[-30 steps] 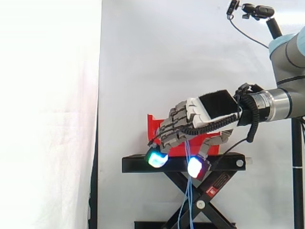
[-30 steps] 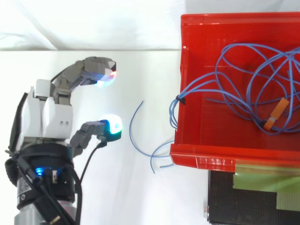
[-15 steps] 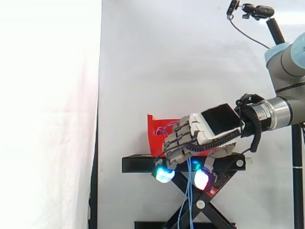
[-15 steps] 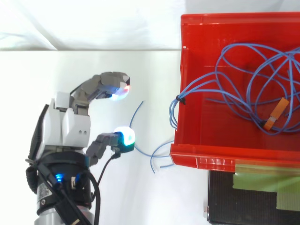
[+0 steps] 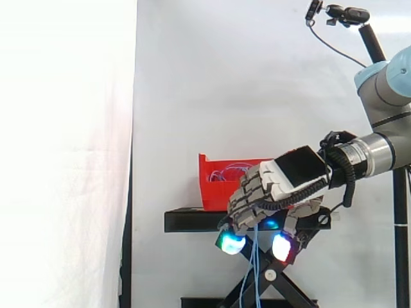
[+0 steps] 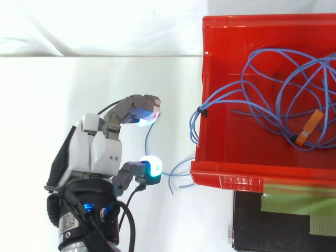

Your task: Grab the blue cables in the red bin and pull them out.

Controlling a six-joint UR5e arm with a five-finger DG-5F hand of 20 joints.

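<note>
Top view: locates the hand (image 6: 97, 155) left of the red bin (image 6: 226, 181), apart from its wall. Shows the fingers (image 6: 137, 107) bent forward and down in a loose claw, with the thumb pad (image 6: 153, 165) glowing cyan-white and set well apart from them. Clamps nothing: released, not clenched. Places 1 loose strand (image 6: 146, 139) of the blue cables (image 6: 273, 94) in the gap between fingers and thumb pad; cannot confirm contact with either.

Finds the bulk of the blue cables coiled inside the red bin, toward its right side, with an orange tag (image 6: 310, 126) among the loops. Traces a bundle of strands, bound by a black tie (image 6: 200, 111), at the left wall and out over it. Ends in several loose tips just beside the bin's lower left corner, near the thumb pad.

Side view: sets the hand (image 5: 295, 170) in front of the red bin (image 5: 215, 189), back upward, at the level of the black stand (image 5: 189, 221) under the bin. Puts 2 glowing pads below the stand's top plate: 1 green-cyan, 1 white-red. Shows blue strands hanging straight down between these 2 pads, in front of the scissor legs (image 5: 282, 285).
</note>
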